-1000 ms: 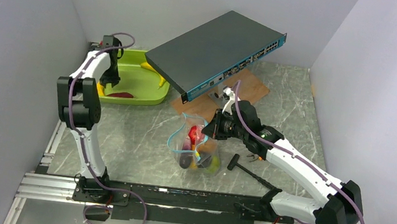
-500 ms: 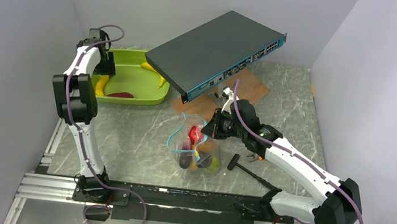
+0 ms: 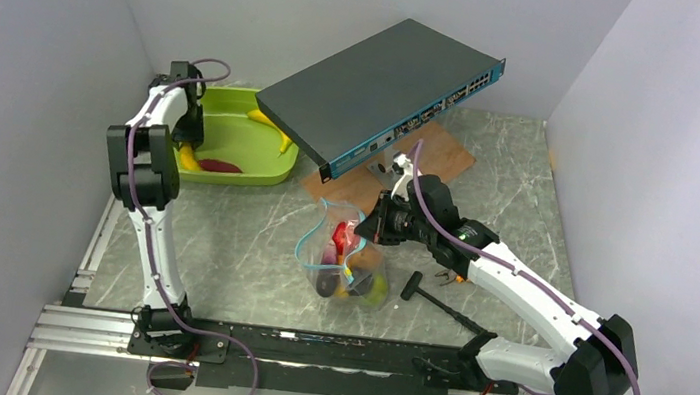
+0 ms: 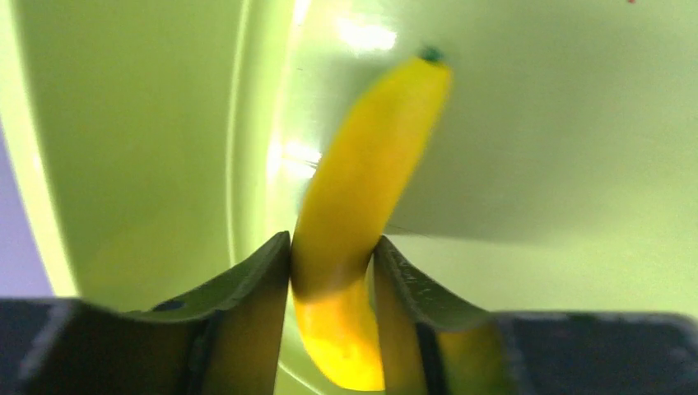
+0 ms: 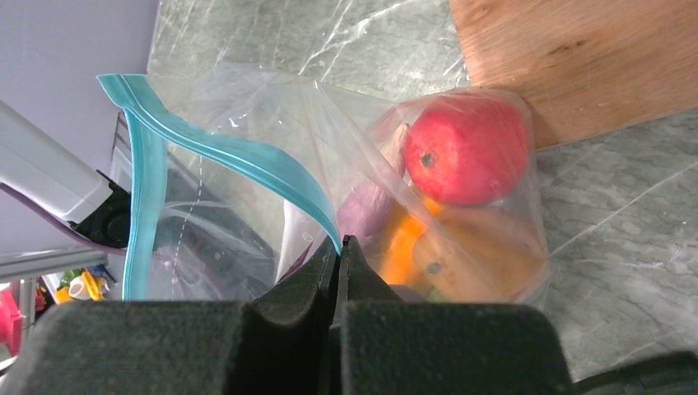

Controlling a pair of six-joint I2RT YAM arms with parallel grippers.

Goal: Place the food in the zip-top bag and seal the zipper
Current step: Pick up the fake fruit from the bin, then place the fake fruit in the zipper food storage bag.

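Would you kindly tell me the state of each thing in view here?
clear zip-top plastic bag: mouth open, food inside.
teal zipper strip: unsealed.
yellow toy banana: in lime-green tray, gripped.
left gripper: jaws closed on banana.
right gripper: jaws shut on bag's rim.

The left arm (image 3: pixel 151 244) and the right arm (image 3: pixel 528 292), 2 in all, are each built of white tubular links joined by bulky black joint housings. A thin purple cable (image 3: pixel 255 372) loops along each arm. The left pincer (image 4: pixel 332 247) has dark, smooth, tapered fingers, while the right pincer (image 5: pixel 339 247) shows matt black fingers with a grainy surface.
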